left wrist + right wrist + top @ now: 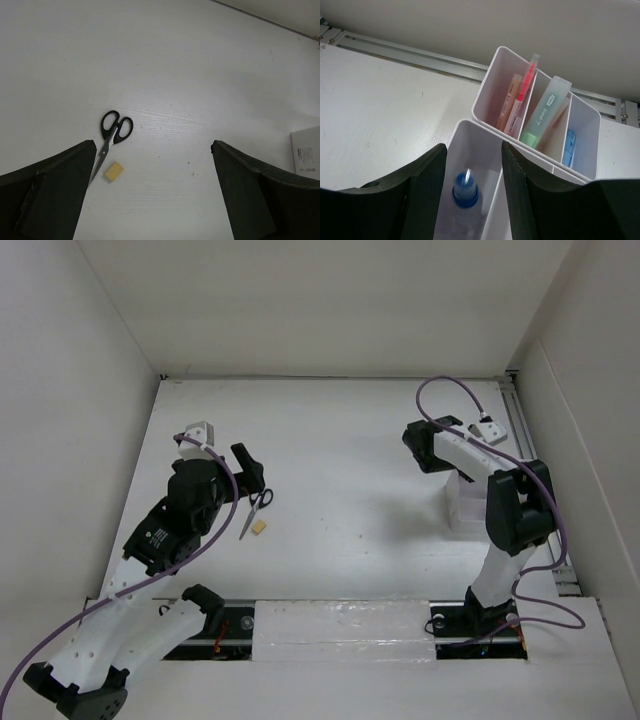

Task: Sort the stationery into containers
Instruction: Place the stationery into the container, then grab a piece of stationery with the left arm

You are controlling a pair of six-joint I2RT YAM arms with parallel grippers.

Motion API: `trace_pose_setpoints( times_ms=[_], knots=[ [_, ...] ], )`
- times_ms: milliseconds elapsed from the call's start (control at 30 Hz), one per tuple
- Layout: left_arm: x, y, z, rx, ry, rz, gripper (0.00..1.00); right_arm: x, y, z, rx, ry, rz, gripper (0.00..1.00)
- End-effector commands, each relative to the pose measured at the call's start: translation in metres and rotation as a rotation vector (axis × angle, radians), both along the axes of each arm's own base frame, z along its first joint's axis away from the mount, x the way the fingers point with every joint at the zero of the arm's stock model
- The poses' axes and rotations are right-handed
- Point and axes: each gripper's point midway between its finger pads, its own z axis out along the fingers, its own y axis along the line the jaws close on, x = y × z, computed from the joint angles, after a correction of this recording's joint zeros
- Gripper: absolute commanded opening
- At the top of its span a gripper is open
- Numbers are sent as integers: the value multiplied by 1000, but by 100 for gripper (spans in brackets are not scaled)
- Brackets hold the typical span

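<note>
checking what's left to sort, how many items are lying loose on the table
2: the black-handled scissors and the yellow eraser beside their blades. Others may be hidden.

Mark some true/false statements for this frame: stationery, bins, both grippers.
1. The scissors lie on the table next to the yellow eraser. True.
2. The left gripper is shut on the scissors. False: its jaws are wide open and empty.
3. The blue-capped glue bottle sits in a bin below the right gripper. True.
4. The green marker shares a compartment with the orange-red pens. False: a divider separates them.
5. The yellow eraser is in a bin. False: it lies on the table.
</note>
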Motion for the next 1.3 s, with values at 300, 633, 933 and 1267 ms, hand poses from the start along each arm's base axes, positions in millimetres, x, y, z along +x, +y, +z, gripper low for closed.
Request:
trace_pose_setpoints(
  times_ms=[300,633,933,1267],
  knots=[
    [0,-2,9,-16,-43,-10,100,7,42,38,-31,-31,143,60],
    [2,28,6,4,-33,167,100,41,189,88,158,48,686,76],
    [2,71,1,23,-4,434,100,-11,380,90,415,142,1562,100],
    [-10,103,2,11,2,645,100,-38,498,11,562,275,1770,93]
  ],
)
